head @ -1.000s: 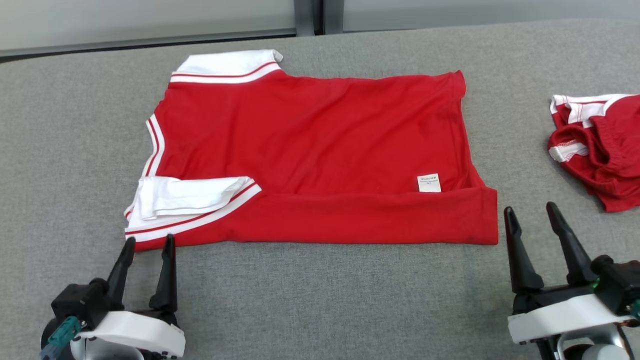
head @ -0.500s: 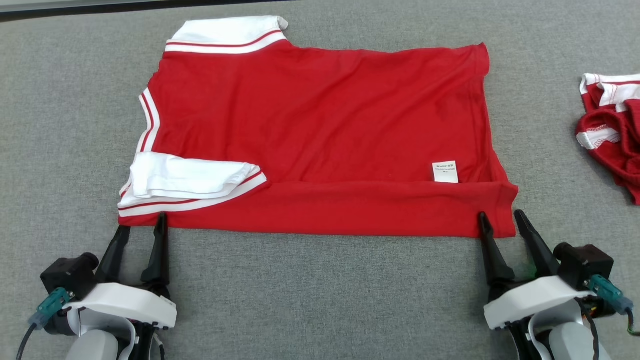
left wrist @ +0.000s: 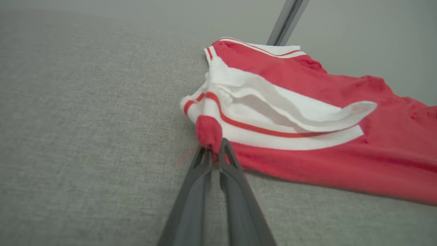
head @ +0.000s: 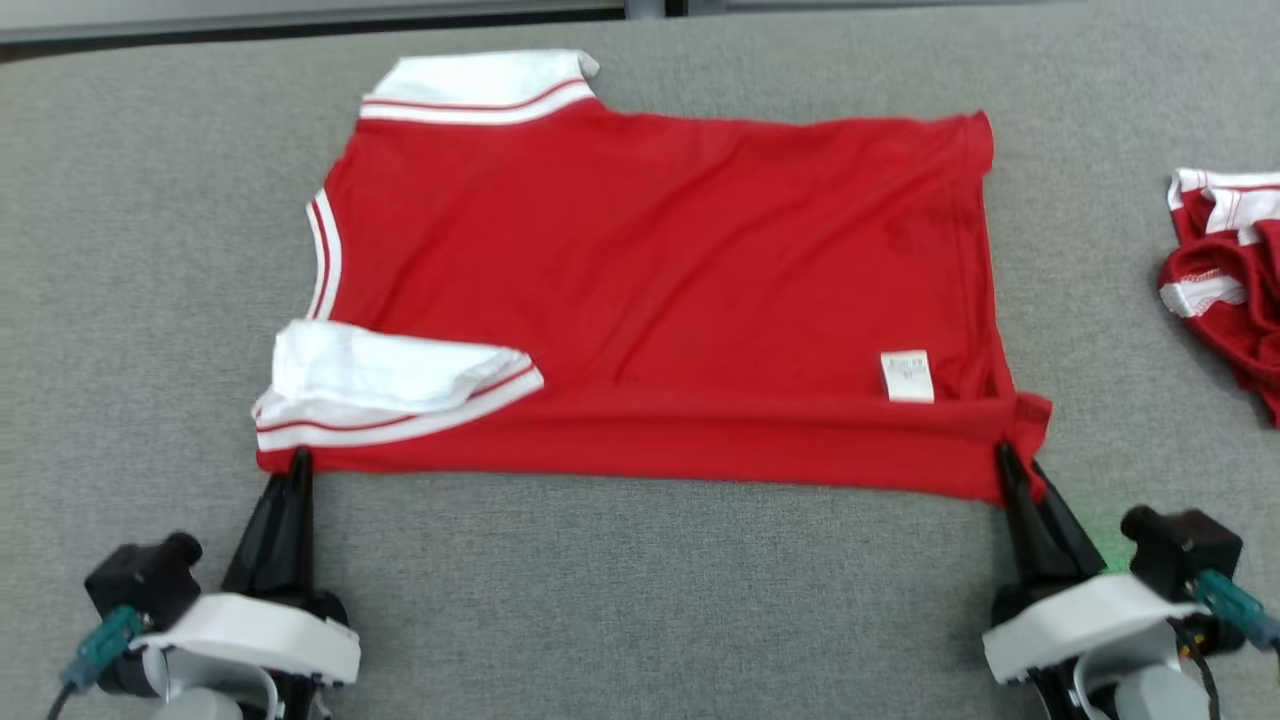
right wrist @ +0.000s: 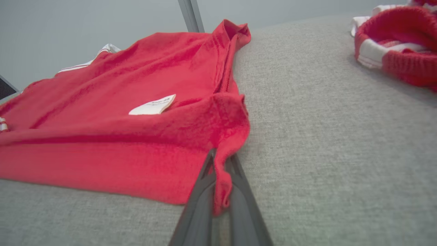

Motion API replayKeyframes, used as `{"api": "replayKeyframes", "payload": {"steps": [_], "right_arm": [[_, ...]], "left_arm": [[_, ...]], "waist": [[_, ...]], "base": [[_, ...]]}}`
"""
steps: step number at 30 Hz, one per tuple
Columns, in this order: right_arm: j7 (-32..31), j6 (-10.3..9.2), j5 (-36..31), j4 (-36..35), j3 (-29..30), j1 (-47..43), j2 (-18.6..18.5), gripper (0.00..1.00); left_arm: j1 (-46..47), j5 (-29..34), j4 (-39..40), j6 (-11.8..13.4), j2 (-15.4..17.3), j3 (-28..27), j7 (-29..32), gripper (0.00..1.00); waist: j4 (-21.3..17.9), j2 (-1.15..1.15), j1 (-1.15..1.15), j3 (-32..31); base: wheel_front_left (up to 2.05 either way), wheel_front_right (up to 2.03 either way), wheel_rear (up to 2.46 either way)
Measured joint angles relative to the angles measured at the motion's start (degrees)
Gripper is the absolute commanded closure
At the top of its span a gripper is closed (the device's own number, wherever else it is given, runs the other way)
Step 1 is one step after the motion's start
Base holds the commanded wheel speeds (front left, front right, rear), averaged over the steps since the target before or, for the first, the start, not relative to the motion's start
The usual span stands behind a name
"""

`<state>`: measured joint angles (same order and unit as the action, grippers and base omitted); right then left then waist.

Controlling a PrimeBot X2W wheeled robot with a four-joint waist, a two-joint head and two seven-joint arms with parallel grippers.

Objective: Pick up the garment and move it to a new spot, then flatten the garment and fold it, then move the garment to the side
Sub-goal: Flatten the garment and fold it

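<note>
The garment (head: 660, 270) is a red shirt with white striped sleeves, lying partly folded on the grey table, its near edge folded over. A white label (head: 907, 376) shows near its right end. My left gripper (head: 298, 462) is shut on the garment's near left corner (left wrist: 208, 133), below the white sleeve (head: 390, 385). At the near right corner (right wrist: 225, 160), my right gripper (head: 1008, 462) is shut on the red cloth, which bunches between its fingers (right wrist: 201, 198).
A second red and white garment (head: 1225, 285) lies crumpled at the table's right edge, seen too in the right wrist view (right wrist: 396, 44). The grey table (head: 650, 600) reaches to a back wall with a metal post (left wrist: 286, 20).
Both grippers moved forward onto the garment's near edge and shut on its two near corners. The head camera shifted slightly.
</note>
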<state>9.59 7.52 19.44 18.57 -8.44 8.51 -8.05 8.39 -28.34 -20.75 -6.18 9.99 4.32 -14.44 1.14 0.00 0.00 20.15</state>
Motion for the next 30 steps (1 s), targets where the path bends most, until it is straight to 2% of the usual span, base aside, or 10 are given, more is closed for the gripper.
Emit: {"api": "replayKeyframes", "payload": {"steps": [11, 17, 18, 19, 20, 21, 24, 25, 30], "right_arm": [[-3.66, 0.04, 1.02, -7.50, 3.54, -13.71, 0.11, 1.00], [-5.97, 0.05, 1.94, -8.78, 4.90, -18.45, -0.07, 1.00], [-6.26, 0.05, 1.94, -8.95, 4.98, -19.00, -0.09, 1.00], [-6.88, 0.05, 2.16, -9.05, 5.01, -19.25, -0.10, 0.73], [-7.16, 0.04, 2.59, -9.34, 4.56, -19.27, -0.33, 0.40], [-7.27, 0.04, 2.80, -9.61, 4.44, -19.19, -0.44, 0.00], [-7.75, 0.03, 2.88, -10.05, 4.52, -19.01, -0.83, 0.00], [-6.54, 0.01, 2.35, -11.45, 4.99, -18.24, -0.89, 0.00], [-3.36, 0.00, -1.04, -17.49, 6.98, -15.84, -0.56, 0.00]], "left_arm": [[-11.72, -0.10, 6.52, 2.98, -1.22, 1.42, 3.22, 1.00], [-16.06, -1.04, 9.18, 4.57, -1.70, 1.53, 5.68, 1.00], [-16.61, -1.05, 9.26, 4.78, -1.76, 1.67, 6.22, 0.72], [-17.04, -1.23, 9.28, 5.08, -1.81, 1.97, 7.06, 0.45], [-17.28, -1.43, 9.34, 5.08, -1.94, 2.27, 7.47, 0.02], [-17.30, -1.49, 9.38, 5.27, -2.07, 2.54, 7.93, 0.00], [-17.27, -0.09, 9.29, 6.83, -1.78, 2.82, 8.11, 0.00], [-17.02, 1.33, 10.10, 7.73, -1.41, 2.55, 5.58, 0.00], [-14.28, 4.97, 14.37, 8.81, 0.24, 2.05, 1.78, 0.00]], "waist": [[2.35, 0.00, 0.00, -7.59], [3.40, 0.00, 0.00, -10.86], [3.57, 0.00, 0.00, -11.39], [3.69, 0.00, 0.00, -11.81], [3.75, 0.00, 0.00, -12.10], [3.70, 0.00, 0.00, -12.25], [3.23, 0.00, 0.00, -12.07], [2.85, 0.00, 0.00, -11.65], [2.06, 0.00, 0.00, -10.71]], "base": [[0.00, 0.00, 0.00], [0.00, 0.00, 0.00], [0.00, 0.00, 0.00], [0.00, 0.00, 0.00], [0.00, 0.00, 0.00], [0.00, 0.00, 0.00], [0.00, 0.00, 0.00], [0.00, 0.00, 0.00], [0.00, 0.00, 0.00]]}}
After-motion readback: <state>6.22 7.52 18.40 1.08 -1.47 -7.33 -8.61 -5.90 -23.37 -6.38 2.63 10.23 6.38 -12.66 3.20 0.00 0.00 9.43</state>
